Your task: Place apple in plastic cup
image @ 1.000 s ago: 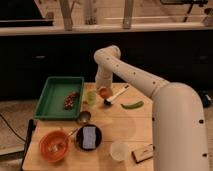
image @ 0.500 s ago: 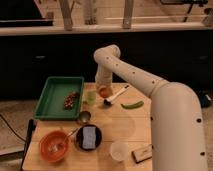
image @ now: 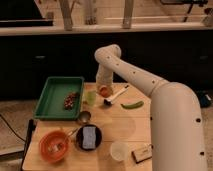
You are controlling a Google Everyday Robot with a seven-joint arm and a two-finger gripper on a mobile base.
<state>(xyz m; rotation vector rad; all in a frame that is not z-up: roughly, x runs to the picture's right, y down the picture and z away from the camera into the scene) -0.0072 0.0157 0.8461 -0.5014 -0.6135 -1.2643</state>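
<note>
The apple (image: 104, 91), small and orange-red, sits right at the lower end of my gripper (image: 103, 88), at the back middle of the wooden table (image: 125, 125). The plastic cup (image: 90, 97), a pale yellow-green tumbler, stands upright just left of the apple and almost touches it. The white arm comes down from above onto the apple and hides the gripper's tips. I cannot tell whether the apple rests on the table or hangs just above it.
A green tray (image: 52, 100) with dark food lies at the left. A small metal cup (image: 83, 117), an orange bowl (image: 54, 145), a black plate (image: 89, 137), a clear whitish cup (image: 119, 150), a green vegetable (image: 131, 105) and a white utensil (image: 117, 94) surround the spot.
The arm and the apple have barely moved; the apple seems a touch higher than before.
</note>
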